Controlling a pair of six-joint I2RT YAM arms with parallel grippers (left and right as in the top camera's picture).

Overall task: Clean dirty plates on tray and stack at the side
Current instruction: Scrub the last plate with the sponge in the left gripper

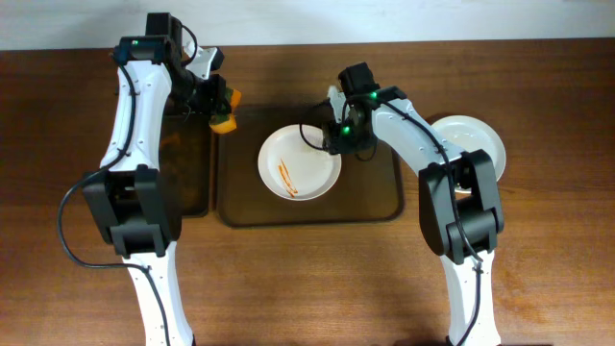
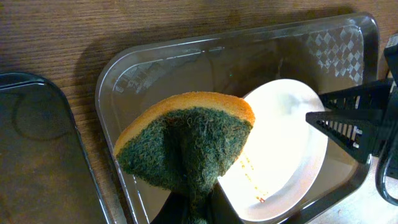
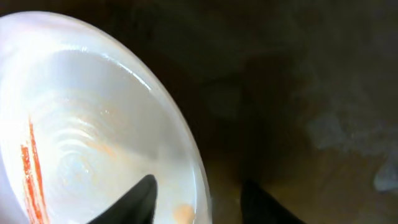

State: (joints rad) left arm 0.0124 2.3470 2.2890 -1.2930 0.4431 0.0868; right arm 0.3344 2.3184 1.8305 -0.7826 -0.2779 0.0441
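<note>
A white plate (image 1: 309, 181) with orange-red sauce streaks lies in the brown tray (image 1: 370, 207). My right gripper (image 1: 338, 135) is open at the plate's upper right rim. In the right wrist view the plate (image 3: 93, 112) fills the left side, and the right gripper (image 3: 196, 199) has one finger over the plate's inside and one outside its rim. My left gripper (image 1: 219, 101) is shut on a green and orange sponge (image 1: 223, 120) above the tray's far left corner. The left wrist view shows the sponge (image 2: 186, 143), the plate (image 2: 286, 124) and the tray (image 2: 155, 62).
White plates (image 1: 476, 139) lie stacked on the table to the right of the tray, partly under my right arm. A smaller black tray (image 1: 187, 183) lies just left of the brown tray and also shows in the left wrist view (image 2: 37, 155).
</note>
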